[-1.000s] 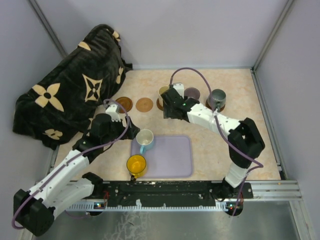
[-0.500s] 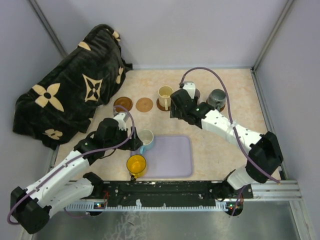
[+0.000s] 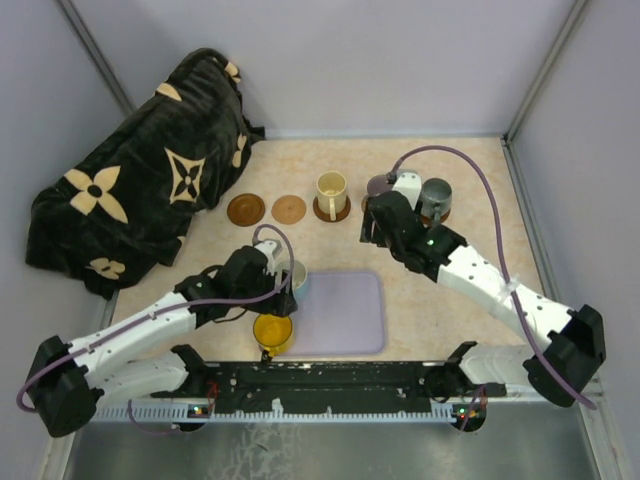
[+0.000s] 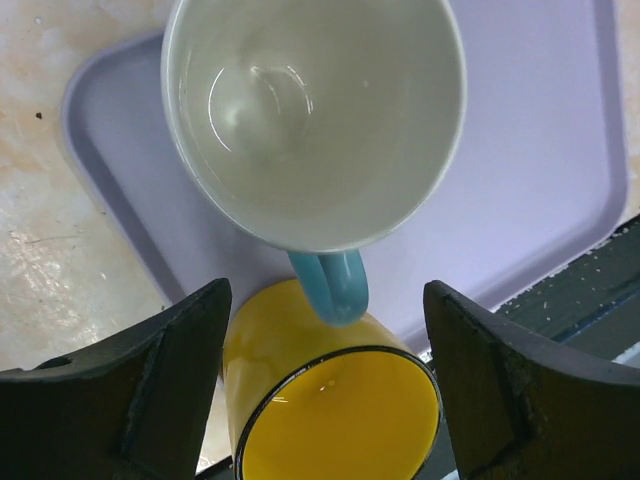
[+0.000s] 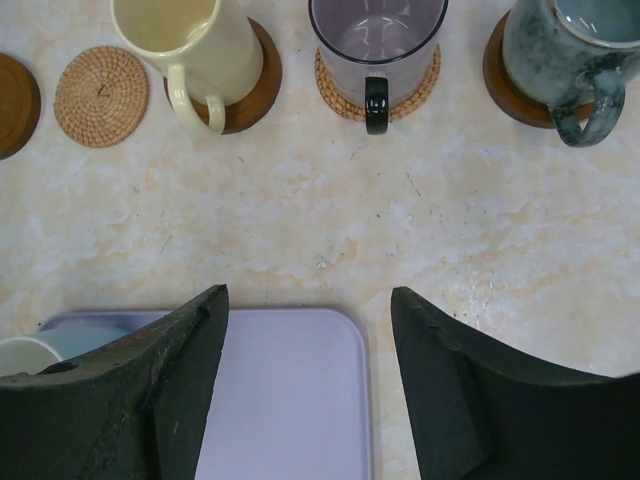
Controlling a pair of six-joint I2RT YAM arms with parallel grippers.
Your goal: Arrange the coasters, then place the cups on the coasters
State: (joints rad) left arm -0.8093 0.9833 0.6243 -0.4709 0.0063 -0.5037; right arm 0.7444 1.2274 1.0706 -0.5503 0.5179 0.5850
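Now both claws gape empty over the tray

I see my left claw spread wide with nothing in its grip; its dark, blunt fingers stand well apart. Just beyond its tips sits the white mug, a glossy round bowl whose light-blue loop handle points back into the gap between the tips. Nearer the wrist, between the fingers, is the yellow mug, shiny, with a thin dark rim. I cannot tell whether either finger touches it. Both mugs stand at the left end of the smooth lavender tray, a rectangle with rounded corners.

My right claw is likewise open and empty, above the tray's far edge. Ahead of it, on the mottled stone-look table top, runs a row. Straight ahead is the purple mug, glassy and black-handled, on a woven coaster. Ahead to the left, the cream mug stands on a dark wooden coaster. Ahead to the right, the speckled grey-green mug stands on a dark disc. Further left lie a tan woven round and a dark wood round, the latter cut by the frame edge.
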